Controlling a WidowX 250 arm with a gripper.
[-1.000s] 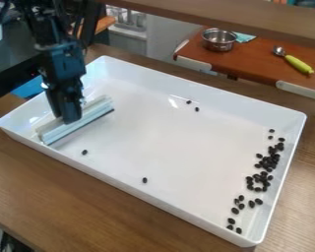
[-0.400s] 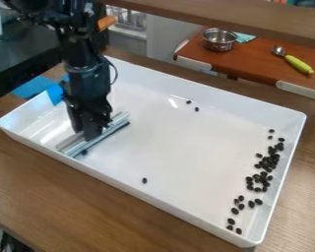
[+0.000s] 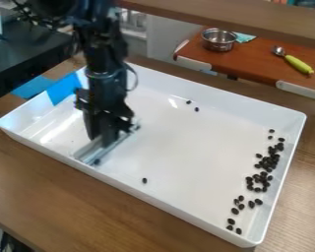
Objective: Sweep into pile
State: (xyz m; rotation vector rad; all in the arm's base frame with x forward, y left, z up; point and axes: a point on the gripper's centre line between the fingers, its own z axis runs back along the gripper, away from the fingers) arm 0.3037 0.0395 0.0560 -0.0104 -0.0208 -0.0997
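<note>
White tray [image 3: 186, 147]: dark beans [image 3: 270, 160] clustered at end away from gripper [image 3: 106, 143], few scattered. Gripper pinches sweeping tool [image 3: 88, 153] inside.

We see a shiny, white, four-sided tray [image 3: 186, 157] and little, oval, black beans [image 3: 144, 180]. The long, straight sweeping bar [image 3: 89, 153] is pale grey, and the two-finger gripper [image 3: 104, 140] is black. We spot darker streaks on the flat brown wood table [image 3: 68, 197]. The round metal pot [image 3: 219, 43] is silver, and the spoon's long handle [image 3: 298, 64] is yellow-green.
</note>
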